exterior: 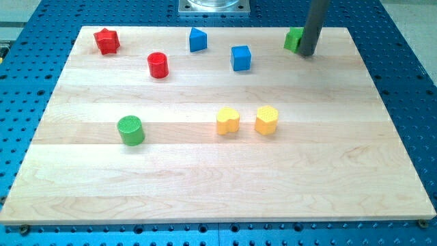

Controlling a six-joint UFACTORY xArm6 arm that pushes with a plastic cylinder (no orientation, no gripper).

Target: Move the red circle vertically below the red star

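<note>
Tool: my tip [306, 54] is a bare rod end, nothing to spread or pinch; it rests on the wooden board [205, 178] near the view's top right, touching or just beside a green block [293, 39] whose shape I cannot make out.
Target block: the red circle [158, 65] stands in the upper left part of the board, to the right of and slightly lower than the red star [106, 41], apart from it.
Key relation: the red circle lies far toward the view's left of my tip, at nearly the same depth on the board.
In between: 2 blue blocks, a blue cube [240, 58] and a blue wedge-like block [197, 39], sit along that line.
Goal spot: bare board below the red star, left of the red circle.
Judgement: I need to reach the circle's right side and push it left.
Elsewhere: a green cylinder [130, 130] and 2 yellow blocks [228, 121] [266, 119] lie lower, well clear.
</note>
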